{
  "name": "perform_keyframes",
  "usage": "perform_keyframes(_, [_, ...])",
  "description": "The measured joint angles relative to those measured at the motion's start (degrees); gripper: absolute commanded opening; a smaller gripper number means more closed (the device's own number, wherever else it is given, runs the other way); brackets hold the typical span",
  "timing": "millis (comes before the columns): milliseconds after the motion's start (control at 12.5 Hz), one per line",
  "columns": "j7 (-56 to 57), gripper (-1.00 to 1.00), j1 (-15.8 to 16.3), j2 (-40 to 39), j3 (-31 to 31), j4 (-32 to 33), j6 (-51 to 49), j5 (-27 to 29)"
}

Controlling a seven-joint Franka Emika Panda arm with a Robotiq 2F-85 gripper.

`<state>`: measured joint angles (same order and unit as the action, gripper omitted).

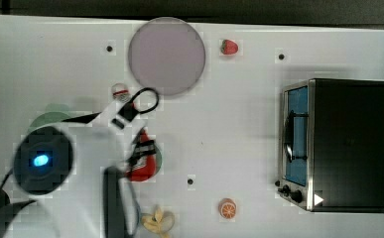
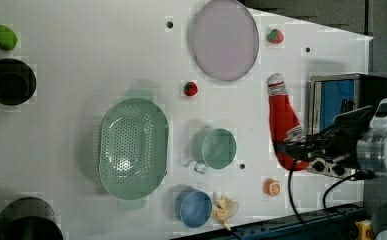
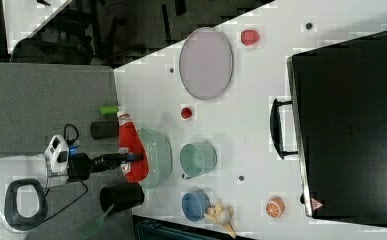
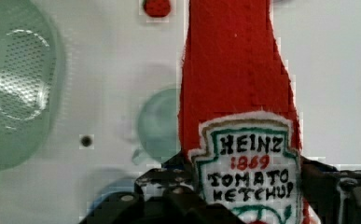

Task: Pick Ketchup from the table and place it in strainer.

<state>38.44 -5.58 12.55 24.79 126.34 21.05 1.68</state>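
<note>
Above the table: the gripper [image 2: 293, 150] held the Ketchup [image 2: 283, 120] off the white table [image 2: 81, 50], its fingers clamped on the lower, labelled part of the bottle.
Ketchup: a red soft bottle with a white cap; the wrist view showed a label reading "HEINZ 1869 TOMATO KETCHUP" between the dark fingers [image 4: 169, 191].
Ketchup's place: in the left view it appeared between the lilac plate [image 2: 224, 39] and the toaster oven [image 2: 338, 100], cap pointing toward the plate's end of the table; in the right view it overlapped the near rim of the strainer [image 3: 156, 157].
Strainer: pale mint green, oval, perforated bottom, nothing seen inside it in the left view; it sat beside the green mug [image 2: 216, 148].
Green mug: upright, between the strainer and the lifted bottle in the left view.
Other items: a blue cup [image 2: 193, 207] with a banana [image 2: 224, 210] just beside it, an orange half [image 2: 272, 187], a strawberry [image 2: 275, 36], and a small round red fruit [image 2: 190, 89] near the plate.
</note>
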Motion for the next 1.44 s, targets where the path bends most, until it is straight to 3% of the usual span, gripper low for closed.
perform_keyframes(400, [-15.07,0.26,0.77,-7.29,10.49,0.22,10.28,0.11])
perform_keyframes(800, [-32.18,0.26,1.7,-20.82,20.34,-0.56,23.09,-0.01])
perform_keyframes(960, [-36.88,0.26,3.64,-26.43,20.95,-0.45,27.96,-0.01])
perform_keyframes(1280, [-40.18,0.26,4.58,-35.45,21.51,-0.22,36.91,-2.36])
perform_keyframes(1360, [-40.31,0.32,4.71,-36.94,21.04,0.0,37.81,-4.22])
perform_keyframes(1440, [-40.75,0.52,5.09,-38.15,20.12,0.22,38.48,-5.32])
